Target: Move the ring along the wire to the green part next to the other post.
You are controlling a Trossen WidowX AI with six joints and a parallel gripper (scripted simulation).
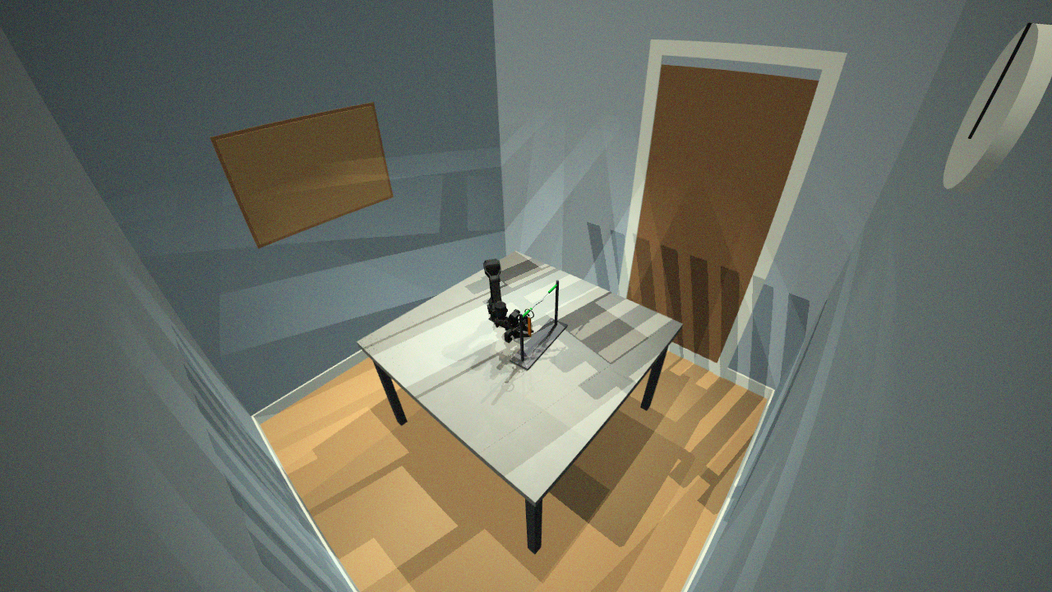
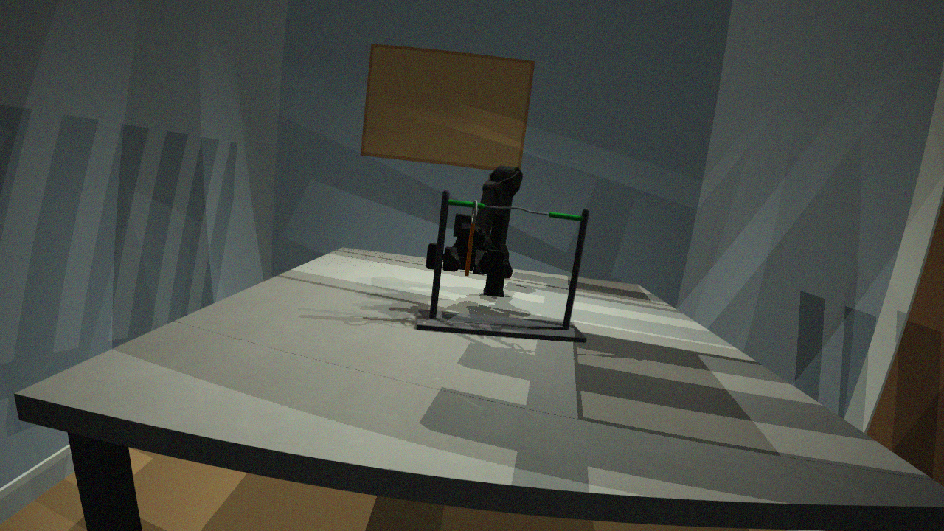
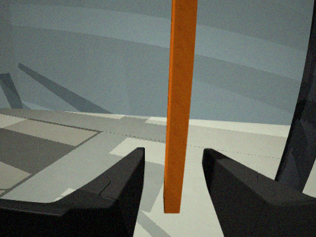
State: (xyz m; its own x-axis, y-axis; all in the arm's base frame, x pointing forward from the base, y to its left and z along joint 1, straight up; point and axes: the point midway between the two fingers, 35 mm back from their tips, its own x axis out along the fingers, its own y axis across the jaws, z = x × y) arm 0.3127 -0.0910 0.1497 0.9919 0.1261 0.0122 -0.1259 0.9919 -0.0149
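The ring [image 1: 532, 314] [image 2: 474, 210] hangs on the green part [image 2: 459, 202] of the wire beside the left post [image 2: 438, 260] [image 1: 522, 345] [image 3: 299, 128] of the exterior view. Its orange handle [image 1: 529, 326] [image 2: 469, 249] [image 3: 182, 82] points down, almost upright. My gripper [image 3: 174, 155] is partly open. In the wrist view the handle runs down between the two fingertips, with a visible gap on each side; its lower end shows below tip level. How deep it sits between the fingers is hard to tell. Another green part [image 2: 566, 215] [image 1: 552, 289] adjoins the far post [image 2: 576, 271] [image 1: 556, 305].
The thin grey wire [image 2: 524, 210] bends between the green parts, above and to one side of the gripper. The posts stand on a dark base plate [image 2: 501, 329] on the table [image 1: 470, 412] [image 2: 264, 396]. In the wrist view the near post rises close beside the right finger.
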